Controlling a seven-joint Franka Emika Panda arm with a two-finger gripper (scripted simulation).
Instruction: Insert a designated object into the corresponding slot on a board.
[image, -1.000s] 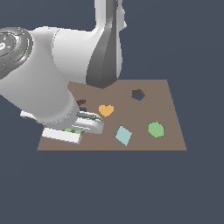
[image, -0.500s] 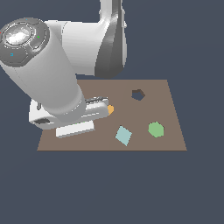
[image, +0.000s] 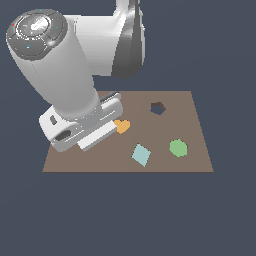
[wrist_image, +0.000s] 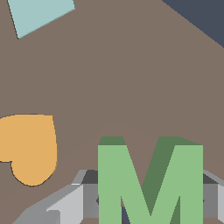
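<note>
The wrist view shows the light-green M block (wrist_image: 150, 183) standing upright between the grey jaws of the gripper (wrist_image: 148, 199), one finger (wrist_image: 65, 205) flanking it on each side and pressed close, so the jaws are holding the block, narrow around it; it hangs above the brown board (image: 190, 115), not lying on it; the only readable writing anywhere is the block's own letter shape, an M, and no brand or label can be made out; taking the orange heart (image: 122, 126) as the landmark, the arm's bulky white wrist sits just beside it toward the exterior view's left and covers that part of the board, so the M-shaped slot cannot be seen in either view; beyond the heart toward the exterior view's right lie the pale teal diamond (image: 141, 155) and the green hexagon (image: 178, 148), flat on the board and apart from each other; the dark pentagon cutout (image: 157, 107) sits farther back than the heart.
</note>
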